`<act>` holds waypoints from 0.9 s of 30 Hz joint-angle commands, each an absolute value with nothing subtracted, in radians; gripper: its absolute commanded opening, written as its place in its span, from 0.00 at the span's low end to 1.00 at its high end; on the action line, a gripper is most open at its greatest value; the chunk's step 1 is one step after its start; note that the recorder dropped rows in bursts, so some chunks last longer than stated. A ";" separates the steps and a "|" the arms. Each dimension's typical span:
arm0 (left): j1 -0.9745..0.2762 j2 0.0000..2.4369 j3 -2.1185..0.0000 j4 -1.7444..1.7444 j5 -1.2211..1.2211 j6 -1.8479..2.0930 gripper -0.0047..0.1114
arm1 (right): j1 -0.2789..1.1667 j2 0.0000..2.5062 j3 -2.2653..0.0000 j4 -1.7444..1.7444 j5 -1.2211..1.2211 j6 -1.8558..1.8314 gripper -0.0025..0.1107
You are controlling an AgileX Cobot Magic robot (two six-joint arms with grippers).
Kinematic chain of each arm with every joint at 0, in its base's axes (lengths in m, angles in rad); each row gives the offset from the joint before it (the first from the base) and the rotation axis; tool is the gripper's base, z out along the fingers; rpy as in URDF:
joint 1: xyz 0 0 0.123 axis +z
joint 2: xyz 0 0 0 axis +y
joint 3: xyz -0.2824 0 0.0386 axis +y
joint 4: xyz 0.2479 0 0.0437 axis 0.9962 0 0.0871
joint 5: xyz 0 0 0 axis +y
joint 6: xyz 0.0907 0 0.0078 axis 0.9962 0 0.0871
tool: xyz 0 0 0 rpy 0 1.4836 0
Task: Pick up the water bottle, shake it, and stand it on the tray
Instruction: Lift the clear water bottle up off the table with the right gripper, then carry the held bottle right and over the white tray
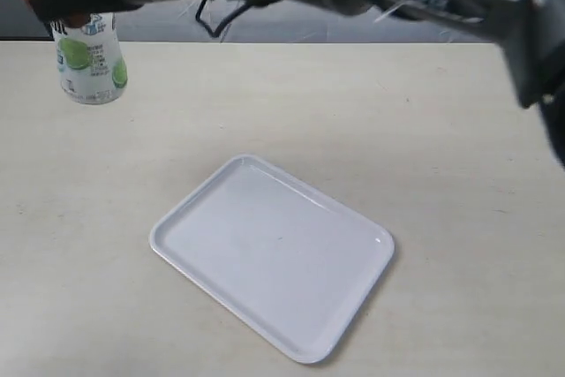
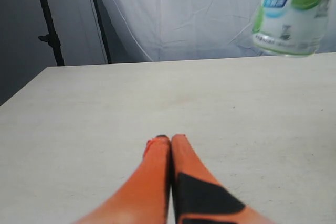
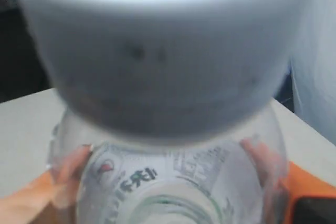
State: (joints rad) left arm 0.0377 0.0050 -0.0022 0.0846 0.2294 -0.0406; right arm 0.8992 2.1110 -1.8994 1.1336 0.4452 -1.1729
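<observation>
Far left, ext. view: bottle upright, right gripper pinching it near the top. Right wrist cam shows orange fingers either side, below the cap. Left wrist cam only: bottle base off the table; left gripper pressed together. Tray mid-table, well apart.

One water bottle, one tray, one tabletop, and two grippers: the left gripper and the right gripper.
</observation>
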 commanded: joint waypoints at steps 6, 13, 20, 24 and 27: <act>0.038 0.000 0.000 0.087 0.225 -0.044 0.04 | 0.898 1.744 -1.615 0.632 0.596 -0.856 0.01; 0.038 0.000 0.000 0.087 0.225 -0.044 0.04 | 0.898 1.539 -1.075 0.831 0.227 -0.856 0.01; 0.038 0.000 0.000 0.087 0.225 -0.044 0.04 | 0.918 1.269 -0.999 0.873 -0.071 -0.862 0.01; 0.038 0.000 0.000 0.087 0.225 -0.044 0.04 | 0.918 1.324 -0.866 0.896 0.023 -0.855 0.01; 0.038 0.000 0.000 0.087 0.225 -0.044 0.04 | 0.920 1.389 -0.815 0.928 0.047 -0.853 0.01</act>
State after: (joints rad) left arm 0.0377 0.0050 -0.0022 0.0846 0.2294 -0.0406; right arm 0.9156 1.3928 -0.8192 0.9081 0.0397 -0.8568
